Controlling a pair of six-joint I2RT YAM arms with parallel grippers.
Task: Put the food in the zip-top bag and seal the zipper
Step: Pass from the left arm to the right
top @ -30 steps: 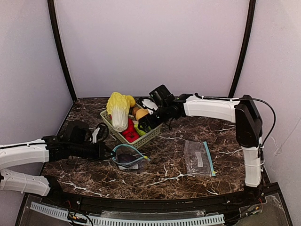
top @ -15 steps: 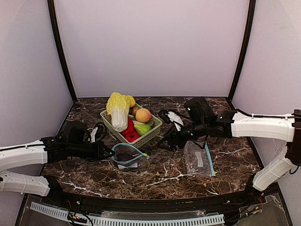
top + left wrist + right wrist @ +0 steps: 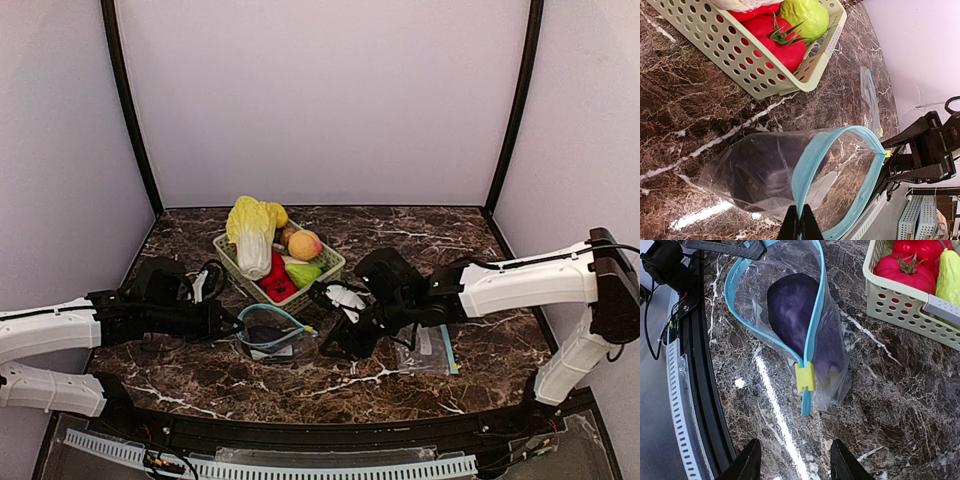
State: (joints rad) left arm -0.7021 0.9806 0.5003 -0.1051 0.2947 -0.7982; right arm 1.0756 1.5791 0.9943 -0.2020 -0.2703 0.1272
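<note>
Right wrist view showed the right gripper with its fingers apart and empty, the yellow slider near at twelve o'clock. The zip-top bag stretched on toward eleven, eggplant inside, its far rim pinched by the closed left gripper.

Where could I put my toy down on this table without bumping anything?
Bare marble lies behind the flat bag, right of the basket, and along the near edge in front of both bags. It is crowded between basket, open bag and right gripper.
</note>
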